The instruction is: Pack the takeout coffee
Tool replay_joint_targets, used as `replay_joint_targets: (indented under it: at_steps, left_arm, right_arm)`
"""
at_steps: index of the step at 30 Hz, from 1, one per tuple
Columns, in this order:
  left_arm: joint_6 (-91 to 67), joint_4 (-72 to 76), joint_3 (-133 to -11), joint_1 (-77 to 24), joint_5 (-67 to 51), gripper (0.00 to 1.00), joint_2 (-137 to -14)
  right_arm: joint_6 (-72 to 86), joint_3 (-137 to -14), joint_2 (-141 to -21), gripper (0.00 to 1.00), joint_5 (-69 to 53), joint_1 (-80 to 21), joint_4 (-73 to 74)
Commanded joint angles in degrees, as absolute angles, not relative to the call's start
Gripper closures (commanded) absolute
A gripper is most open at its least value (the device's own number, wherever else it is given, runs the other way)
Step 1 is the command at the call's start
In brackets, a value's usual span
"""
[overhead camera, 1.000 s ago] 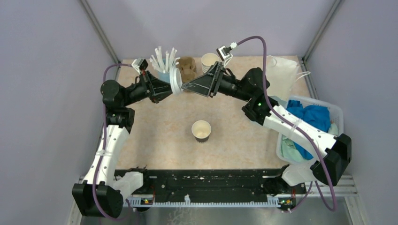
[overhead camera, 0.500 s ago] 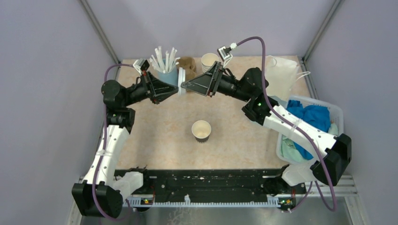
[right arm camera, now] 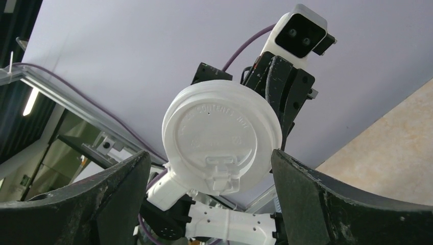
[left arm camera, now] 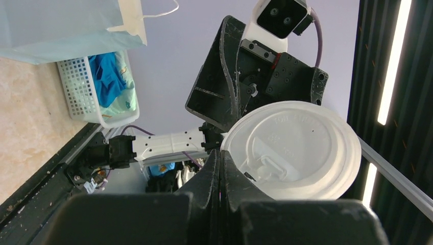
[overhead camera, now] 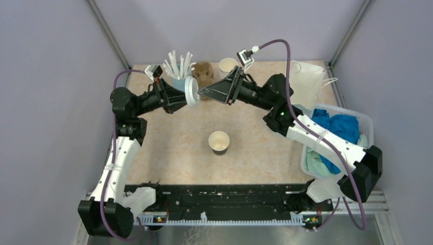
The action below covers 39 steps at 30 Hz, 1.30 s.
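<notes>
"Left wrist view shows our left gripper (left arm camera: pixel 219 159) pinched tight on the rim of the round white plastic lid (left arm camera: pixel 293 148), held on edge in the air over the back of the table (overhead camera: pixel 168 148). How will that lid handle?"

"Light and thin, we'd say, with a springy skirt. It would flex if we squeezed across it, and smooth plastic can slip out of a narrow pinch. The rim is the place to hold it. The raised spout gives us little to grip."

"And our right gripper (right arm camera: pixel 210 153)?"

"Jaws wide apart, one finger (right arm camera: pixel 117 194) on either side of the lid in the right wrist view. Whether either pad touches the lid we cannot tell from that angle."

"Where does the lid belong?"

"We judge on the small dark brown paper cup with the cream inside (overhead camera: pixel 219 141). It stands upright and uncapped mid-table, well apart from both grippers. A stack of paper cups (overhead camera: pixel 227 66) stands at the far edge. It looks uncapped too, though it is small in the top external view."

"How will the cup take the press?"

"Paper walls dent easily and a light cup tips. We should steady it low on the wall and press the lid down evenly round the rim."
</notes>
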State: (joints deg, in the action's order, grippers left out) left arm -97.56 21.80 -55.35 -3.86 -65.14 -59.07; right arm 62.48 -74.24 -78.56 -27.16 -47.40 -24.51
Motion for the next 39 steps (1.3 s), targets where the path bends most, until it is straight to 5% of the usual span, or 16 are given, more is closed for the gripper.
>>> replay_joint_targets:
  at_steps: [1,9,28,33,39]
  left_arm:
    - [-96.6,22.8,-55.2,-4.2,-65.7,1.0,-57.6]
    - [-96.5,22.8,-55.5,-4.4,-65.4,1.0,-57.7]
    - [-91.9,18.3,-56.2,-4.4,-65.2,1.0,-57.4]
    - [-75.8,-4.0,-57.9,-4.1,-63.0,0.58,-55.6]
    - [-52.4,-33.9,-60.4,-2.0,-54.4,0.29,-54.2]
  right_arm:
    - [63.4,-73.9,-78.2,0.13,-28.0,-47.9,-28.8]
    - [61.5,-73.8,-78.1,0.07,-27.6,-47.9,-25.7]
    - [62.3,-73.9,-77.9,0.22,-27.5,-47.9,-26.5]
    - [58.5,-72.9,-74.1,0.22,-25.1,-47.9,-17.4]
    - [44.9,-70.9,-67.3,0.21,-20.3,-47.9,10.7]
